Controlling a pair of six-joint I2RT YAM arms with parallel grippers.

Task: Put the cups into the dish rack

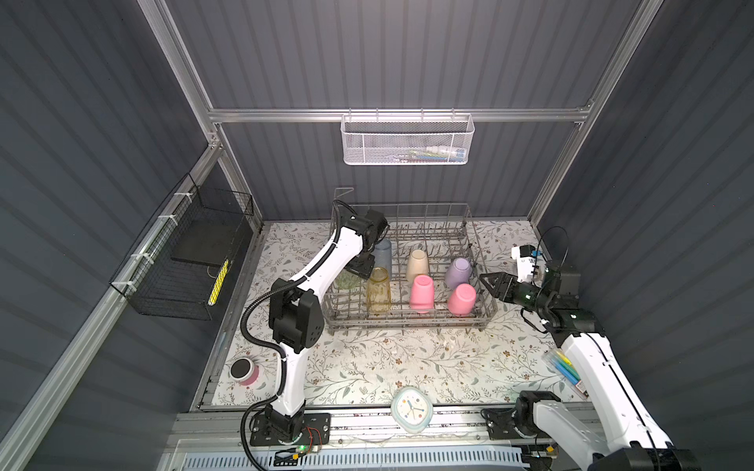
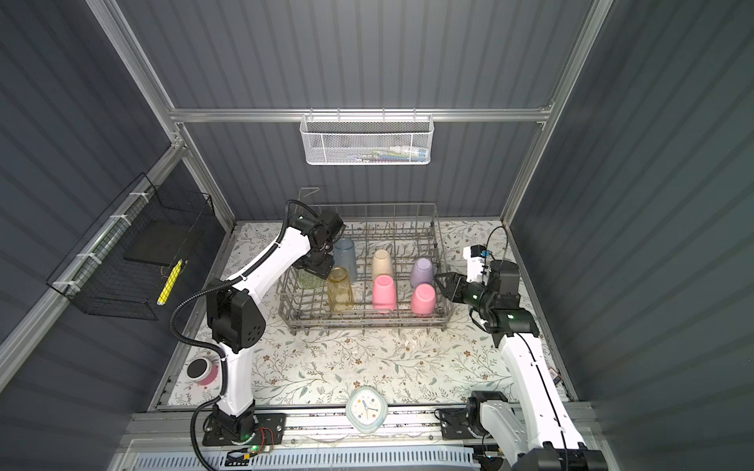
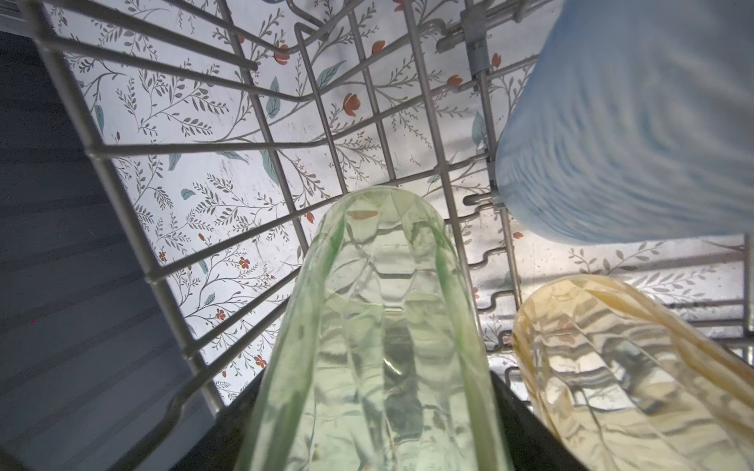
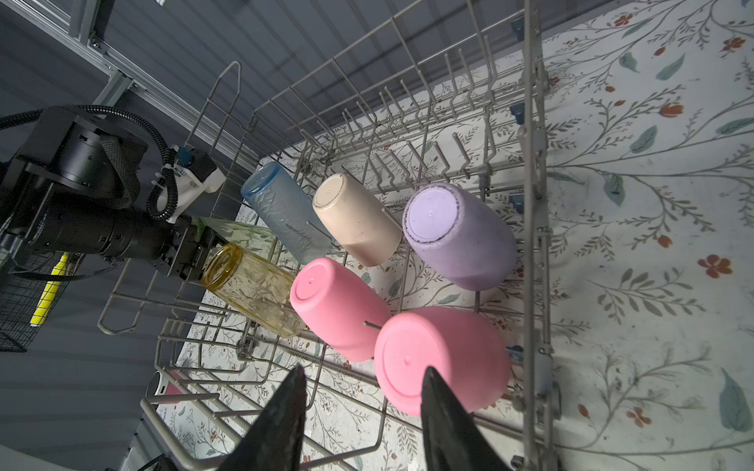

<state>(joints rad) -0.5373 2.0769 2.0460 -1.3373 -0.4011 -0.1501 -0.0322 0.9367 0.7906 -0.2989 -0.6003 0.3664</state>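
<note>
The grey wire dish rack (image 1: 408, 322) stands at the back middle of the floral mat. Upside down on its tines are the blue (image 1: 383, 255), yellow (image 1: 378, 289), beige (image 1: 417, 265), lavender (image 1: 459, 272) and two pink cups (image 1: 421, 292) (image 1: 462, 299). My left gripper (image 4: 191, 250) reaches into the rack's left end and is open around the green cup (image 3: 379, 326), which lies between its black fingers next to the yellow cup (image 3: 632, 367) and blue cup (image 3: 628, 122). My right gripper (image 4: 361, 371) hovers open and empty at the rack's right side, just short of the nearer pink cup (image 4: 440, 359).
A short pink cylinder with a black top (image 1: 244, 370) sits at the mat's front left and a white clock (image 1: 410, 410) at the front edge. A marker pack (image 1: 565, 367) lies at the right. A white mesh basket (image 1: 408, 140) and a black wire basket (image 1: 183, 265) hang on the walls.
</note>
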